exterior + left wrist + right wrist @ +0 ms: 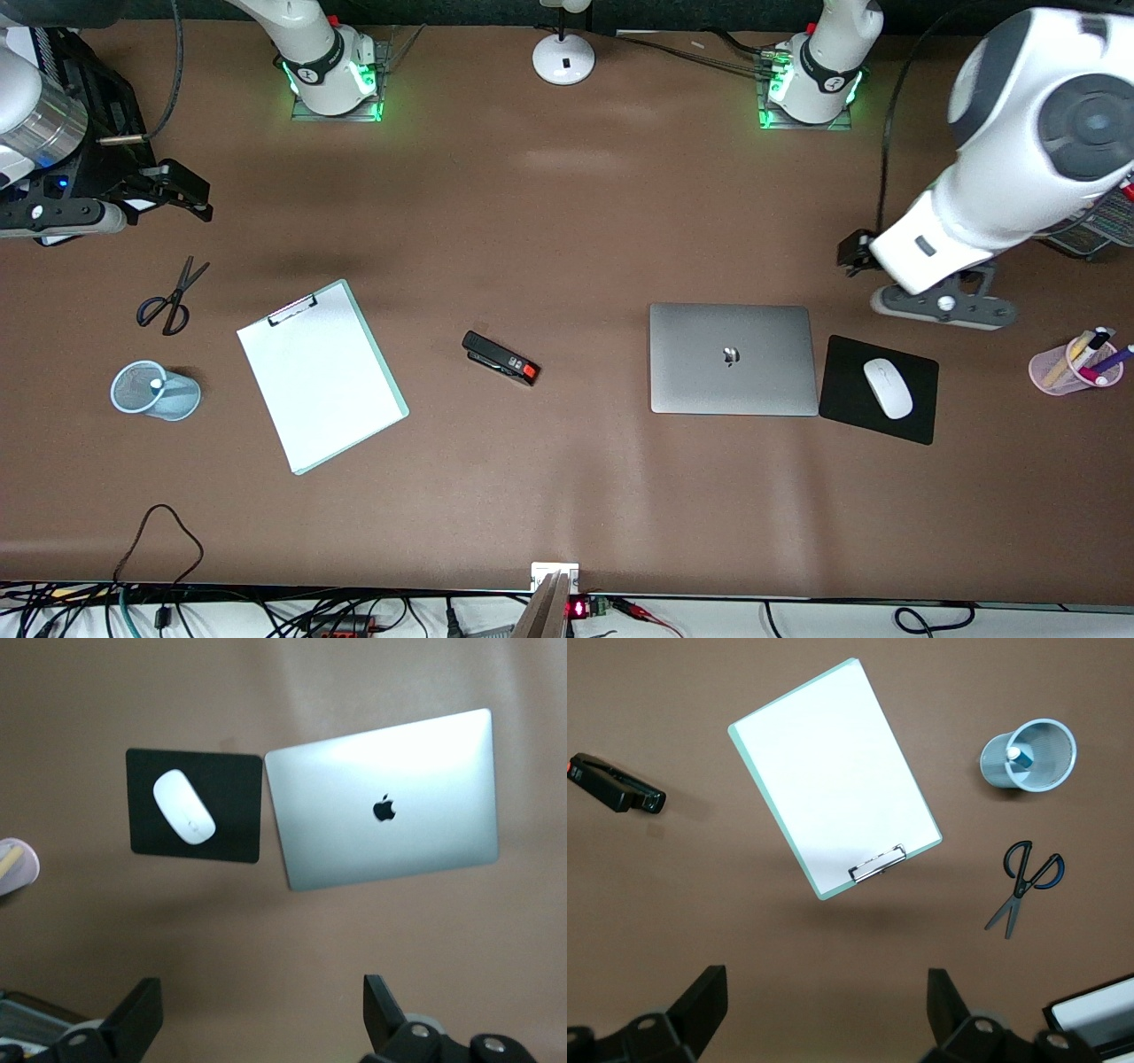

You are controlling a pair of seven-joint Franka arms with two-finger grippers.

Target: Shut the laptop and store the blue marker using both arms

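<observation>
Laptop [733, 358] [383, 799] shut flat on the brown table [567, 221], silver lid up with the dark apple logo showing, toward the left arm's end. Just beside it, further toward that end, black mouse pad [921, 416] [235, 815] with a white mouse [888, 387] [184, 806] on it; edge of pad close to the laptop's side, whether touching not clear. Blue marker [157, 385] [1016, 756] standing inside the light-blue mesh cup [133, 394] [1050, 771] near the right arm's end of the table, only its pale tip and a bit of blue shaft seen through the cup's mouth. Black-handled scissors [170, 299] [1023, 886] lying partly open, farther from the front camera than the cup. White paper on a mint-green clipboard [321, 377] [833, 771] beside the cup, toward the table's middle, clip end farther from the front camera. Black stapler with a red end [500, 358] [616, 788] between clipboard and laptop, apart from both. Pink cup [1050, 372] with pens at the left arm's end, well apart from the mouse pad. Left gripper [257, 1014] up in the air over bare table, laptop and mouse pad in its wrist view, 2 fingers [133, 1019] spread wide, holding nothing. Right gripper [188, 197] [824, 1010] up over the right arm's end of the table, above the stretch farther from the front camera than the scissors, fingers [700, 1005] likewise spread wide and empty.
</observation>
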